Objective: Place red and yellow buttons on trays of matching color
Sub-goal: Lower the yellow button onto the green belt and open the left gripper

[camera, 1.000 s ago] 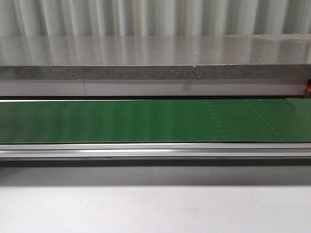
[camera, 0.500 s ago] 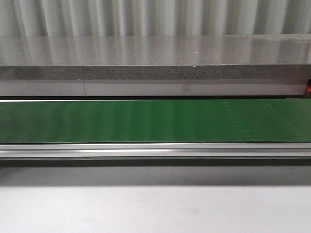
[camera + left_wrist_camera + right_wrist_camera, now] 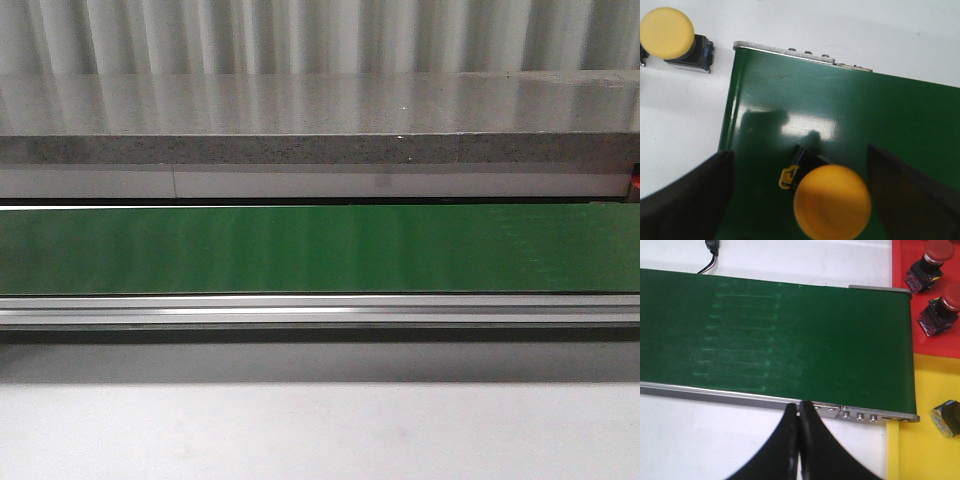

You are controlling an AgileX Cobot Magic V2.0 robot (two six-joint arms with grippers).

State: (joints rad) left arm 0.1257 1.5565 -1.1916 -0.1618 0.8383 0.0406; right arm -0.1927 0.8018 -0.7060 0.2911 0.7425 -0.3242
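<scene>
Left arm: the left gripper (image 3: 832,200), fingers spread wide, is straddling a yellow button (image 3: 832,201) sitting on the green belt (image 3: 855,115); a second yellow button (image 3: 667,33) is resting on the white table (image 3: 680,115) beside the belt end. Right arm: the right gripper (image 3: 799,440), fingers pressed together and holding nothing, is hovering at the belt's rail (image 3: 730,396). Two red buttons (image 3: 927,267) are sitting on the red tray (image 3: 902,270); a black-based button (image 3: 949,417) is lying on the yellow tray (image 3: 925,455).

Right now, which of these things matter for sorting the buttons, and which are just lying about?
For the job: yellow button between the open left jaws; second yellow button; two red buttons on the red tray; yellow tray; belt.

Lying about: black cable; counter.
</scene>
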